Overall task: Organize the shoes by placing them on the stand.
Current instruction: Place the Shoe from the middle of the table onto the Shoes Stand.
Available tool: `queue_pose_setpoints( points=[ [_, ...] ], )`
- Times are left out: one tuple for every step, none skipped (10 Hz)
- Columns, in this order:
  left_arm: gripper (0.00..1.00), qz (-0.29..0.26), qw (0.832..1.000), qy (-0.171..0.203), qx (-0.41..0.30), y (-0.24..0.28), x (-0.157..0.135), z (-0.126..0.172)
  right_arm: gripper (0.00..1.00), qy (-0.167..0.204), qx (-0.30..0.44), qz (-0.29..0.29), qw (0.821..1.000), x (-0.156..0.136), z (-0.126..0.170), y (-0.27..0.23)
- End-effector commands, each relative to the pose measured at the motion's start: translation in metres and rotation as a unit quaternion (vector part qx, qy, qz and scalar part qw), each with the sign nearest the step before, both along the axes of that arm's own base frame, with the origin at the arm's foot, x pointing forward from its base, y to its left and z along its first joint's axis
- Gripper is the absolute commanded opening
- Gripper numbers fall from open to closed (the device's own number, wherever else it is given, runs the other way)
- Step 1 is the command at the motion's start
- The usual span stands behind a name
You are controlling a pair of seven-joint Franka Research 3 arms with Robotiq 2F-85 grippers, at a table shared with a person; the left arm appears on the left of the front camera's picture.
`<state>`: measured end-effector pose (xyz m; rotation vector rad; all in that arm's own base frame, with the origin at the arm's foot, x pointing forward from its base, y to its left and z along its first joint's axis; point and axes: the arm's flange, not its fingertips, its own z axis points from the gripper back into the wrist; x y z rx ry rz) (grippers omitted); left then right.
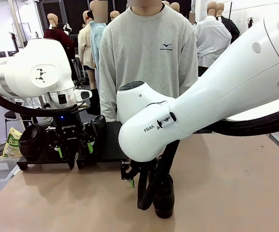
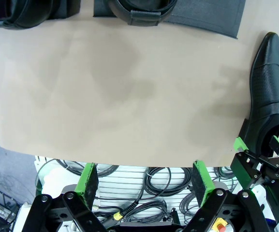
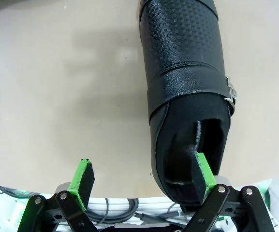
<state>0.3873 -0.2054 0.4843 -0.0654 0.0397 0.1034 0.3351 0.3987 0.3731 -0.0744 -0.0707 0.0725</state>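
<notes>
Shoe (image 3: pixel 185 87) on table (image 3: pixel 57 96): one pad of my open right pincer (image 3: pixel 144 176) sits inside its heel opening, nothing clamped | my left pincer (image 2: pixel 146 181) open, empty; two more shoes (image 2: pixel 139 9) ahead on stand (image 2: pixel 212 19)

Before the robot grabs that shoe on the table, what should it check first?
1. Right claw open: ok.
2. One finger inside the shoe's opening, the other outside its side wall: ok.
3. Shoe flat on the table: ok.
4. Left claw open and holding nothing: ok.
5. Free room on the stand: ok.
6. Person's hands away from the shoe: ok.
</notes>
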Motion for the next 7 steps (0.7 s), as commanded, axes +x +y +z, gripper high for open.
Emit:
queue_pose_setpoints(
  points=[
    [1.00,-0.004,1.000,-0.002,0.002,0.001,0.000,0.001,1.00,0.000,0.000,0.000,1.000,0.000,0.000,0.000],
    [1.00,-0.004,1.000,-0.002,0.002,0.001,0.000,0.001,1.00,-0.099,-0.064,-0.018,0.993,-0.037,0.046,0.008],
    [1.00,-0.004,1.000,-0.002,0.002,0.001,0.000,0.001,1.00,-0.145,-0.077,-0.033,0.986,-0.061,0.079,0.002],
    [1.00,-0.004,1.000,-0.002,0.002,0.001,0.000,0.001,1.00,-0.161,-0.103,-0.034,0.981,-0.070,0.098,-0.013],
    [1.00,-0.004,1.000,-0.002,0.002,0.001,0.000,0.001,1.00,-0.149,-0.100,-0.043,0.983,-0.070,0.111,-0.040],
    [1.00,-0.004,1.000,-0.002,0.002,0.001,0.000,0.001,1.00,-0.141,-0.083,-0.055,0.985,-0.066,0.118,-0.076],
    [1.00,-0.004,1.000,-0.002,0.002,0.001,0.000,0.001,1.00,-0.128,-0.090,-0.091,0.984,-0.068,0.120,-0.105]
  ],
)
